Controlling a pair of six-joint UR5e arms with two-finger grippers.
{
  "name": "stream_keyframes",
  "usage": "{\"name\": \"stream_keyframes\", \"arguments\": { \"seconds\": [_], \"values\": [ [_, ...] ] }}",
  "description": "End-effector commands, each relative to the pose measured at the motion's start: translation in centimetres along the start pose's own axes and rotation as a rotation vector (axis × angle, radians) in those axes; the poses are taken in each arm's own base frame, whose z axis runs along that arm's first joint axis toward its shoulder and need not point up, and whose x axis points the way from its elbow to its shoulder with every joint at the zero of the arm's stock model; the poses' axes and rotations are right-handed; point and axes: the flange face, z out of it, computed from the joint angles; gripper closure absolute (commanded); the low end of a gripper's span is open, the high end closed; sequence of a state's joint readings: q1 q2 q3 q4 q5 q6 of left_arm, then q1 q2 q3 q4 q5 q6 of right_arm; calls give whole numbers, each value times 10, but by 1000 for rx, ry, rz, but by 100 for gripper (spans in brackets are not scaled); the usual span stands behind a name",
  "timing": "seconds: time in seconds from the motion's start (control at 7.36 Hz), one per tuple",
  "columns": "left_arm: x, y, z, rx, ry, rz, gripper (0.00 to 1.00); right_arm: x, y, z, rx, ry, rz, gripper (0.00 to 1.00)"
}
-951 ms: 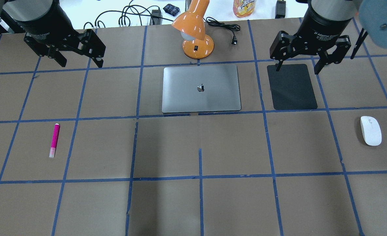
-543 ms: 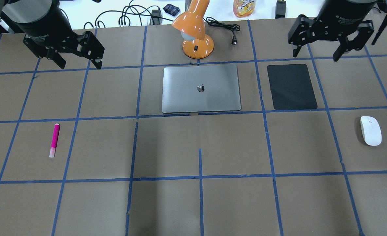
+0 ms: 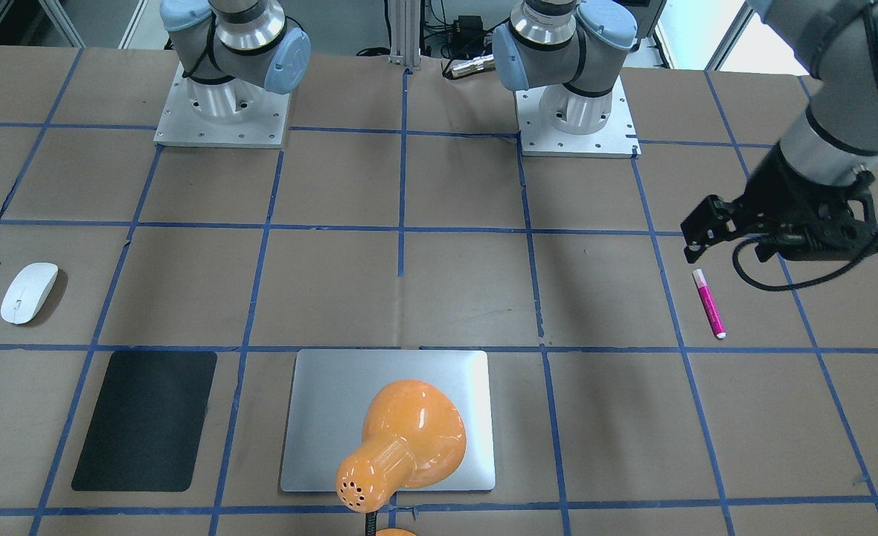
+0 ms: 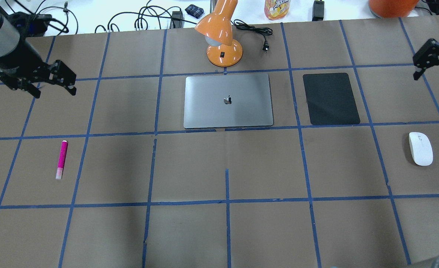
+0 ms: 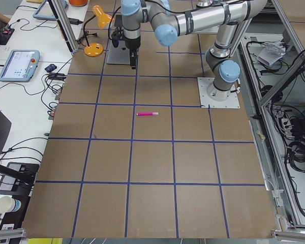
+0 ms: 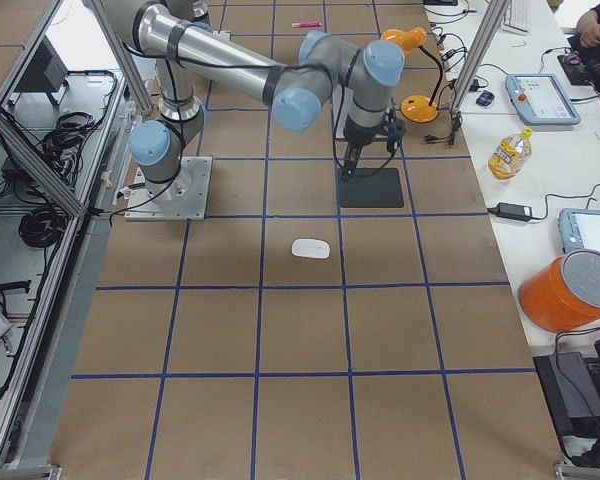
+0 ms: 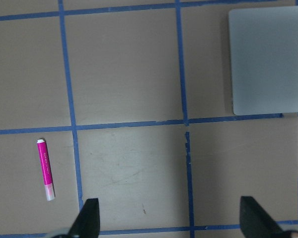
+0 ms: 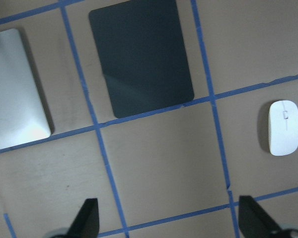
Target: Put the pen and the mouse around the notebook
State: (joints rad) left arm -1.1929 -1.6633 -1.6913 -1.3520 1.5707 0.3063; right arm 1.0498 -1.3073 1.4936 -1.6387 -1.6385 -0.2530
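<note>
The magenta pen (image 4: 61, 159) lies on the table's left side, alone in its taped square. At the far right lies the white mouse (image 4: 420, 148). The silver notebook (image 4: 228, 100) lies flat at the middle back. My left gripper (image 4: 54, 92) hangs open and empty above the table, behind the pen. In the left wrist view the pen (image 7: 45, 169) is at lower left and the notebook (image 7: 268, 59) at upper right. My right gripper (image 4: 436, 76) is open at the right edge, behind the mouse. The right wrist view shows the mouse (image 8: 284, 127) at right.
A black mat (image 4: 330, 98) lies right of the notebook. An orange desk lamp (image 4: 223, 37) stands just behind the notebook, its shade leaning over it. A cable with a plug (image 4: 266, 46) and a bottle (image 4: 277, 9) are at the back edge. Blue tape lines grid the brown table.
Both grippers have swung outward. The left one moved left and lower, and the right one moved from over the black mat to the right edge. Pen, mouse and notebook have not moved.
</note>
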Motion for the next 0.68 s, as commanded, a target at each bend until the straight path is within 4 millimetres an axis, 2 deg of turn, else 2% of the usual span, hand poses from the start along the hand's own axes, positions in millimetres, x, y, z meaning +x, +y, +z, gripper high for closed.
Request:
{"name": "stream_keyframes", "arguments": {
  "seconds": [0.0, 0.14, 0.41, 0.54],
  "values": [
    [-109, 32, 109, -14, 16, -89, 0, 54, -37, 87, -58, -3, -70, 0],
    [-114, 40, 144, 47, -31, 34, 0, 53, -41, 126, -41, 1, -87, 0],
    [-107, 52, 204, 60, -41, 67, 0, 54, -16, 182, -4, 14, -156, 0],
    [-105, 53, 210, 51, -33, 84, 0, 69, 0, 203, -14, 3, -150, 0]
  ]
}}
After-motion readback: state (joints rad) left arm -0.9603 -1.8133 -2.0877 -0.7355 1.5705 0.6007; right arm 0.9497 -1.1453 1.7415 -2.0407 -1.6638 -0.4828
